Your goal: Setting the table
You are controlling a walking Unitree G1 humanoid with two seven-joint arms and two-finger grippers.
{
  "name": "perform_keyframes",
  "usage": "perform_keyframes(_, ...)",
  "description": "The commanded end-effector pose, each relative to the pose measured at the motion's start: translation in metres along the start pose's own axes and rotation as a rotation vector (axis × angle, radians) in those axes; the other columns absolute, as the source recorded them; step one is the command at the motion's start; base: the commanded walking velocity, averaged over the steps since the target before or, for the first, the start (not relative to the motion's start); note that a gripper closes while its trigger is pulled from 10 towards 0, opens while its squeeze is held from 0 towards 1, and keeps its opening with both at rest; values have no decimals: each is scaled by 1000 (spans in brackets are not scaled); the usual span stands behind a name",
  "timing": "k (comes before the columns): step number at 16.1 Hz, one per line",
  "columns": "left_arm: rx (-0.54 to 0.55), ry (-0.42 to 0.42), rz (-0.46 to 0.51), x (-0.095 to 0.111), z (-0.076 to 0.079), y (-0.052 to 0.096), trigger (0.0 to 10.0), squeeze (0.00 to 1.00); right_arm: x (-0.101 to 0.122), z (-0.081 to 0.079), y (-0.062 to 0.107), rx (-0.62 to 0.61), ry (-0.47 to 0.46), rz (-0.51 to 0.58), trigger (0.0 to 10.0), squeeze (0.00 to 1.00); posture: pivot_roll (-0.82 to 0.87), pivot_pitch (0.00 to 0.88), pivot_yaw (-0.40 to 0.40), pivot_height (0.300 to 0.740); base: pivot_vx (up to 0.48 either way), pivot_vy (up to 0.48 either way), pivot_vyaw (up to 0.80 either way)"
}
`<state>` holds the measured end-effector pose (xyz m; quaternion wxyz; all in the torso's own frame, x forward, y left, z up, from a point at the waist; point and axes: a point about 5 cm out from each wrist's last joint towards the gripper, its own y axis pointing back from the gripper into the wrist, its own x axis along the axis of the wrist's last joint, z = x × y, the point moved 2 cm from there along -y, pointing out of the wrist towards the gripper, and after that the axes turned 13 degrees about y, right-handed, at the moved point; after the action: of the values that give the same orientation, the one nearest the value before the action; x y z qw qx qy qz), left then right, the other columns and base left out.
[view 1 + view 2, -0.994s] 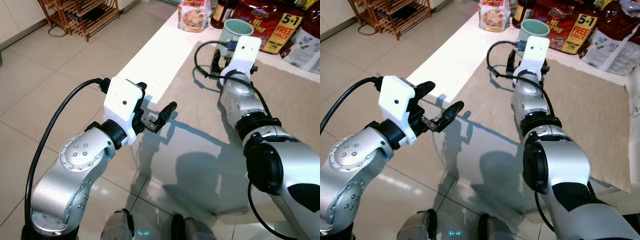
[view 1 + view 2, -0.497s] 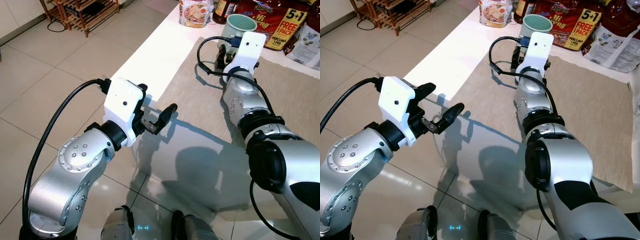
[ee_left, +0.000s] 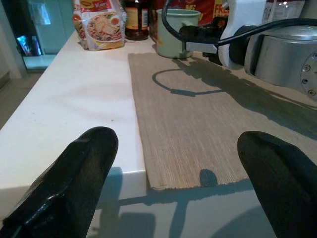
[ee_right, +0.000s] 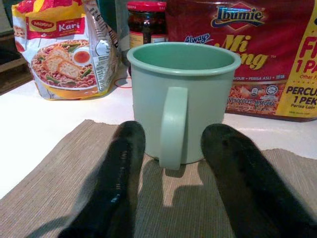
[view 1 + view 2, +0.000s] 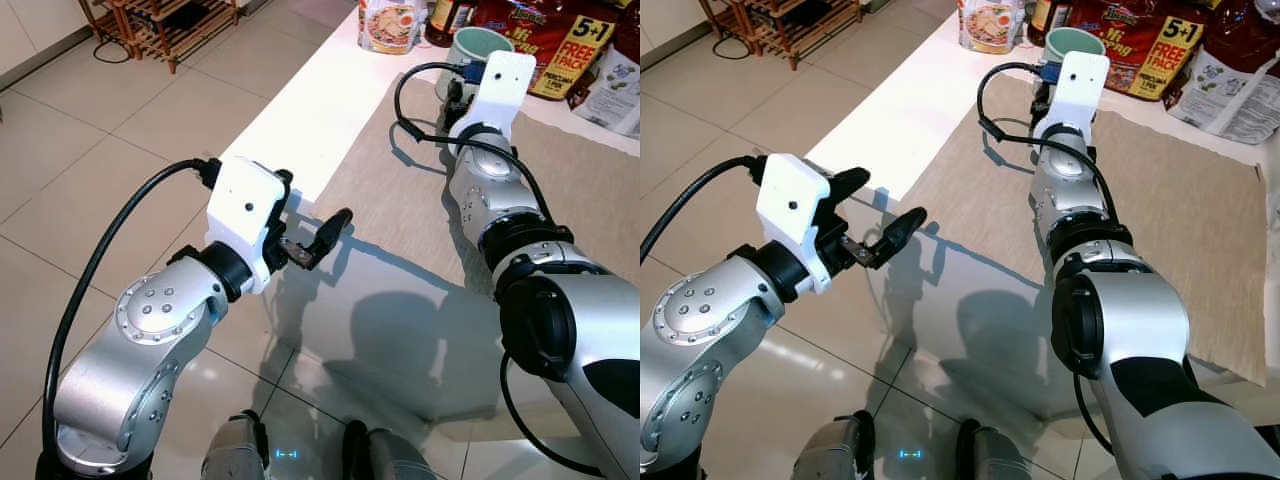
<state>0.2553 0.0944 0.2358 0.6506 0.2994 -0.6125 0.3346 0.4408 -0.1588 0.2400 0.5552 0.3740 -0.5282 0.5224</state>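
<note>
Off to your far left, on the tiled floor (image 5: 90, 130), stands a wooden rack (image 5: 165, 25). Nearer you, your left pincer (image 5: 305, 225) hangs in the air at the near corner of the white tabletop (image 5: 310, 110), its two black fingers (image 3: 74, 173) spread wide and holding nothing. Through its wrist camera you look between them across the tabletop and along the beige placemat (image 3: 198, 124), whose near edge lies just beyond them.

The placemat covers the middle of the tabletop, and your right arm (image 5: 1070, 190) stretches out over it towards the far edge. There your right pincer (image 4: 171, 163) is level with the pale green mug (image 4: 181, 99), which stands upright on the far end of the placemat, its handle (image 4: 172, 126) turned towards the wrist camera. The fingers (image 4: 119, 173) are parted, one on either side of the handle and a little short of the mug's wall; they have hold of nothing, and you cannot tell whether the tips touch the mug.

Behind the mug, along the back of the tabletop, stand a noodle packet (image 4: 64, 47), a dark jar with a red lid (image 4: 146, 22) and, furthest right, a big red multipack of noodles (image 4: 247, 54).
</note>
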Motion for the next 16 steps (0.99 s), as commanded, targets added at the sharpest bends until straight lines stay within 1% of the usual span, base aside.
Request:
perform_keyframes(1,-30,-3,10,3,6,3,10000,0,5,6,-2,-6,9,14,0,0,263,220,-95,740,0,0,0)
perform_keyframes(16,-38,1,3,1,7,1,10000,0,7,10,-4,-18,-17,20,0,0,261,206,-93,740,0,0,0)
